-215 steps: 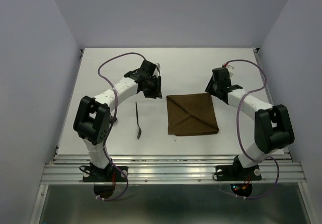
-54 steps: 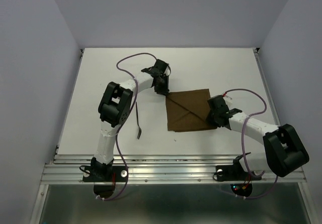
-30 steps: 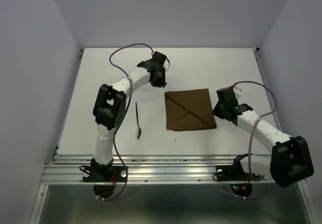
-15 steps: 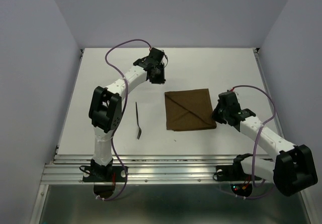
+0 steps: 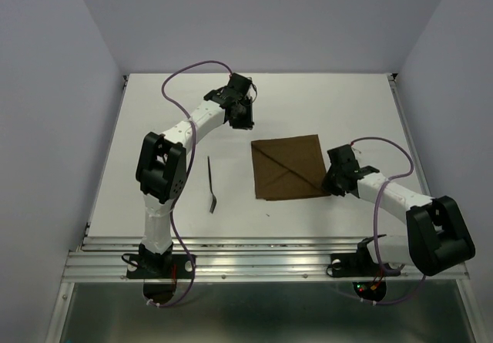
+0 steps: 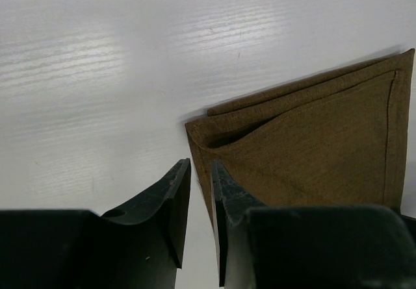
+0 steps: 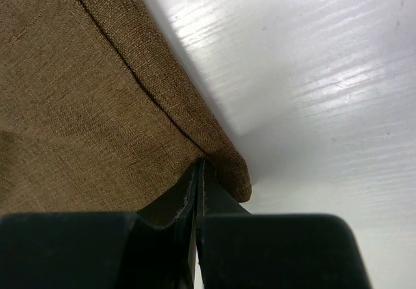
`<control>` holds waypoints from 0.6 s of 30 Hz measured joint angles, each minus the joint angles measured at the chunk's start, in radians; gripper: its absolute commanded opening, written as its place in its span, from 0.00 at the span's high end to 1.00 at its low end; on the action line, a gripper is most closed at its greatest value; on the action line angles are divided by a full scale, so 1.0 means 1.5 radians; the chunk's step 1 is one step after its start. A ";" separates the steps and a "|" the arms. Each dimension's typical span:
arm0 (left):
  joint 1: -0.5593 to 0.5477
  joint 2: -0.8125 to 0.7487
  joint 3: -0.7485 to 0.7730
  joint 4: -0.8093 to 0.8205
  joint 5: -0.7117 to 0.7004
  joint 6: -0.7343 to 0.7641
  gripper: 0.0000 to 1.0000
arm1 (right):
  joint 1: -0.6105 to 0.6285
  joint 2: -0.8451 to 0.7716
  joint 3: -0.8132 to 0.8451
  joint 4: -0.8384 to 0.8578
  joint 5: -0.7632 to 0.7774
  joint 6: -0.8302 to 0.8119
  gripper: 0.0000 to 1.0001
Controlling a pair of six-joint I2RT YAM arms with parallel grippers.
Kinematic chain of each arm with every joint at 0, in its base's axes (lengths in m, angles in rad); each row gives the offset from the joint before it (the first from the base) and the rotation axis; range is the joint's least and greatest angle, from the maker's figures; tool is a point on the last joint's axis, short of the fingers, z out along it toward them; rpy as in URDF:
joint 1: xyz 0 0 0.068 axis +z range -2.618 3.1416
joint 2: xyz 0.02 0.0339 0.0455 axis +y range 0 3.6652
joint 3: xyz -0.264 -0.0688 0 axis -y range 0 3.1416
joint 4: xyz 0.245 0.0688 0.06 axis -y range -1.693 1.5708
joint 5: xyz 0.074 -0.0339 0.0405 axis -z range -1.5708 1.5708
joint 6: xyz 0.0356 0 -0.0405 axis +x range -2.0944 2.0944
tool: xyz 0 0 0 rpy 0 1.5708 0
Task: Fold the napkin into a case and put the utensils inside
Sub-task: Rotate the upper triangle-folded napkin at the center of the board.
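Your left arm is stretching toward 12 o'clock, left gripper [image 5: 243, 121] slightly parted; your right gripper [image 5: 330, 184] is sitting fully closed.

White table [image 5: 154, 127] with faint grain streaks took up most of the overhead view. Plain pale lavender walls boxed it in: back wall [image 5: 262, 19], left wall [image 5: 46, 127], right wall [image 5: 462, 89]. A ribbed aluminium rail [image 5: 262, 260] ran along the near edge, with a dark greenish panel [image 5: 262, 312] below it. Light was soft and even, with broad glare [image 6: 71, 55] on the tabletop.
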 measured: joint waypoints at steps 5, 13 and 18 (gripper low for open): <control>0.000 0.000 0.000 0.000 0.000 0.000 0.69 | 0.010 -0.005 -0.018 0.043 -0.006 0.013 0.99; 0.000 0.000 0.000 -0.006 0.002 0.000 0.69 | 0.107 -0.031 -0.045 0.066 -0.018 0.066 0.99; 0.000 0.000 0.005 -0.011 0.002 0.001 0.66 | 0.225 -0.007 -0.030 0.070 -0.022 0.120 0.99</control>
